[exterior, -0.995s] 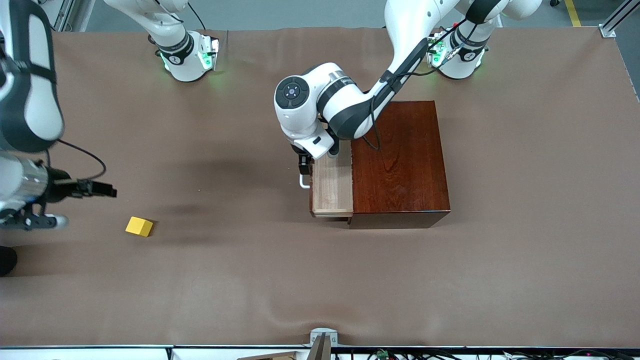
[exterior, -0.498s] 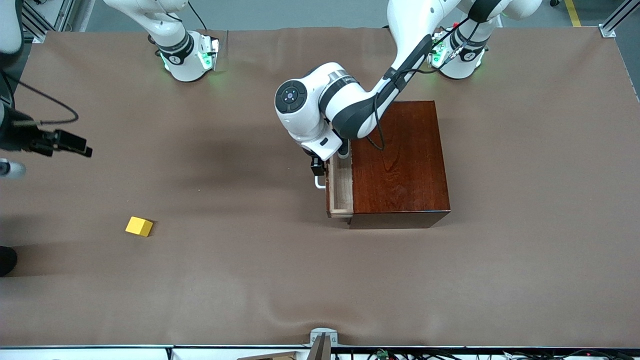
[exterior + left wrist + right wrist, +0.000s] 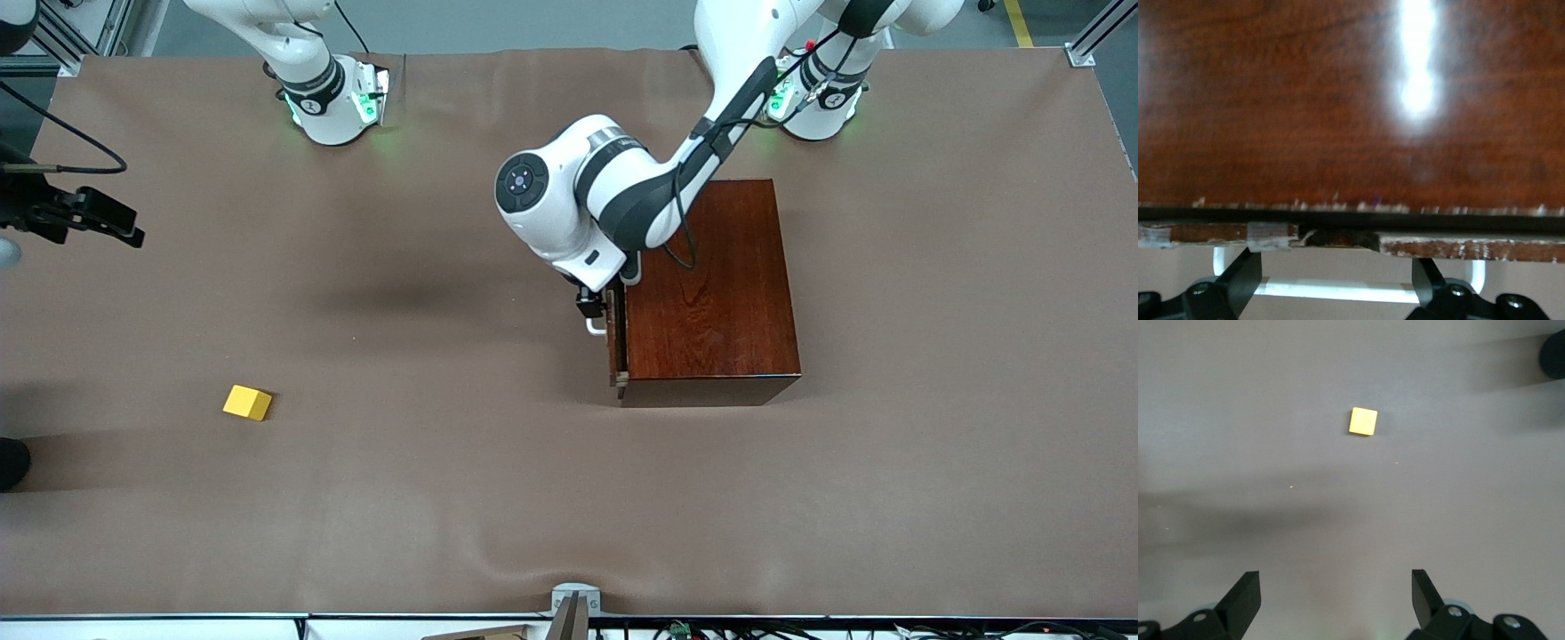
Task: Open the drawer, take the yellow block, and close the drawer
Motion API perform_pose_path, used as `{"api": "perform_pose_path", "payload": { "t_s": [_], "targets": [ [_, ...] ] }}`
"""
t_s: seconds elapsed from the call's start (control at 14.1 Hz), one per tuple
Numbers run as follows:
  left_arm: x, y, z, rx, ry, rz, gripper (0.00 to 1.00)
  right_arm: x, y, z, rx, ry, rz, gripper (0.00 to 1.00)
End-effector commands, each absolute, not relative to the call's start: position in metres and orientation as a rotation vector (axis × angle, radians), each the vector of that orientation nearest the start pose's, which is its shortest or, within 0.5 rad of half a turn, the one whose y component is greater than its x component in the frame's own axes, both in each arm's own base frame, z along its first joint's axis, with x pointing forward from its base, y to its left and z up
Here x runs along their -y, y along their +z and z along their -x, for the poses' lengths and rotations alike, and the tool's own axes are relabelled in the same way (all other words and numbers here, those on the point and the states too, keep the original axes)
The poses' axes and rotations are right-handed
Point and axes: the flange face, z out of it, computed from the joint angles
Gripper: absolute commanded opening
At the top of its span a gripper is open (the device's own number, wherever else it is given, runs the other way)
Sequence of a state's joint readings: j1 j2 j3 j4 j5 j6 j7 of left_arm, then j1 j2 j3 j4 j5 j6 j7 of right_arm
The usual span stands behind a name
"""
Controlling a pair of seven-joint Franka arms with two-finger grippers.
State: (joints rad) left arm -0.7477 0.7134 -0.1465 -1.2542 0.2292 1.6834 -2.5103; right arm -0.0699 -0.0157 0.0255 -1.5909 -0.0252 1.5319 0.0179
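- Your left pincer [image 3: 1337, 290] sits wide around the white handle [image 3: 594, 327] of the nearly shut drawer [image 3: 617, 342].
- Your right pincer [image 3: 1335, 597] hangs wide over bare desk [image 3: 444, 498], empty.
- The yellow block [image 3: 248, 403] lies on the desk toward the right arm's end.

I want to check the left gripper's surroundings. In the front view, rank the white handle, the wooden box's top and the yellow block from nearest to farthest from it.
From the left gripper, open around the handle:
1. white handle, on the drawer front, between its fingers.
2. wooden box top, just beside it.
3. yellow block, on the table toward the right arm's end.
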Motion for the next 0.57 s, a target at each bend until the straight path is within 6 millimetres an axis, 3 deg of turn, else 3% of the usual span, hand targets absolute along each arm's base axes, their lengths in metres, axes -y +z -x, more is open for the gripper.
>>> {"api": "perform_pose_path", "payload": {
  "t_s": [0.0,0.21,0.5],
  "targets": [
    [0.504,0.335,-0.495,-2.434,0.394,-2.366,1.00,0.032,0.632,-0.540,-0.067,0.054,3.201,1.00],
    [0.497,0.336,-0.502,-2.453,0.410,-2.346,1.00,0.035,0.629,-0.540,-0.091,0.066,3.186,1.00],
    [0.504,0.346,-0.501,-2.421,0.401,-2.334,1.00,0.028,0.632,-0.538,-0.091,0.074,3.185,1.00]
  ]
}}
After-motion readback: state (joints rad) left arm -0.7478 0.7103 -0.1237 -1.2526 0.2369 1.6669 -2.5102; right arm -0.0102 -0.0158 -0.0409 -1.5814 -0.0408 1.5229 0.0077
